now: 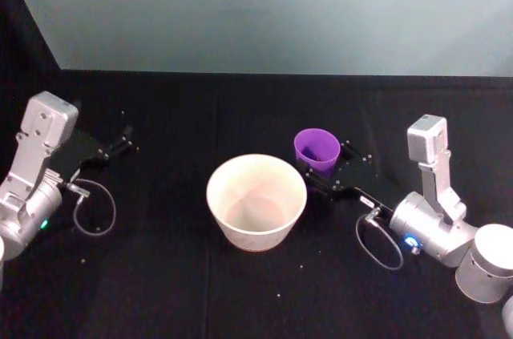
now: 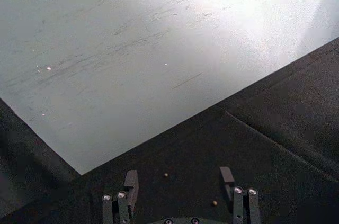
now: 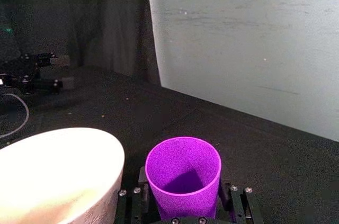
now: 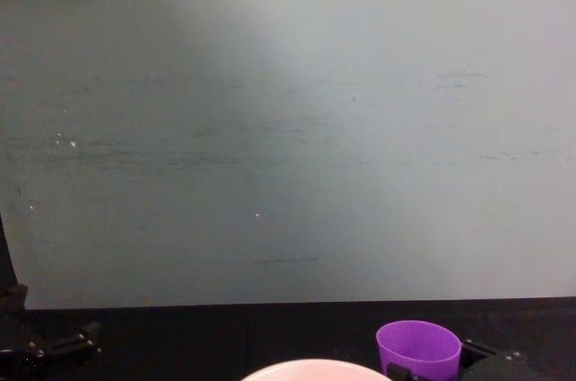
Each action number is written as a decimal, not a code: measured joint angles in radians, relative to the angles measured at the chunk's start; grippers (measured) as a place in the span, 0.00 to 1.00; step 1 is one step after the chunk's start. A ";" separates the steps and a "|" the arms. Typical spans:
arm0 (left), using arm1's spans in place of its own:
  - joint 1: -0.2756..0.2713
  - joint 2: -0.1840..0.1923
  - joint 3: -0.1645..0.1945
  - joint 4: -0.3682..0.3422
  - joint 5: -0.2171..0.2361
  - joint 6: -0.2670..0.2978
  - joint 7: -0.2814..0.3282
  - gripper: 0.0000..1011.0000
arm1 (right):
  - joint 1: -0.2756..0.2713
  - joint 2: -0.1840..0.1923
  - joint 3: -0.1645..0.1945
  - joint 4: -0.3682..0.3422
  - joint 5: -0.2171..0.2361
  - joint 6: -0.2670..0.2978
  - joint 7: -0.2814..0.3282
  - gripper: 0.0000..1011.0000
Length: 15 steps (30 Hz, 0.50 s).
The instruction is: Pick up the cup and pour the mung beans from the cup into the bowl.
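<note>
The right end effector (image 1: 325, 164) gripped the upright cup (image 1: 317, 149) between its fingers, just beside the bowl (image 1: 212, 195). The left end effector (image 1: 122, 142) rested open, well apart, at the left of the worktop (image 1: 160, 283).

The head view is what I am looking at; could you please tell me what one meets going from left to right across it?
The left gripper, idle with jaws open → bowl → cup. The right gripper has its jaws shut around the cup, so it has no separate place in the order.
</note>
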 joint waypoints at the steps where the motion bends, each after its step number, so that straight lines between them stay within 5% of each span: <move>1: 0.000 0.000 0.000 0.000 0.000 0.000 0.000 0.99 | 0.000 0.000 0.000 0.000 0.000 0.000 0.000 0.75; 10: 0.000 0.000 0.000 0.000 0.000 0.000 0.000 0.99 | -0.031 0.024 0.034 -0.069 -0.008 0.033 -0.015 0.72; 15: 0.000 0.000 0.000 0.000 0.000 0.000 0.000 0.99 | -0.075 0.069 0.078 -0.177 0.008 0.117 -0.027 0.72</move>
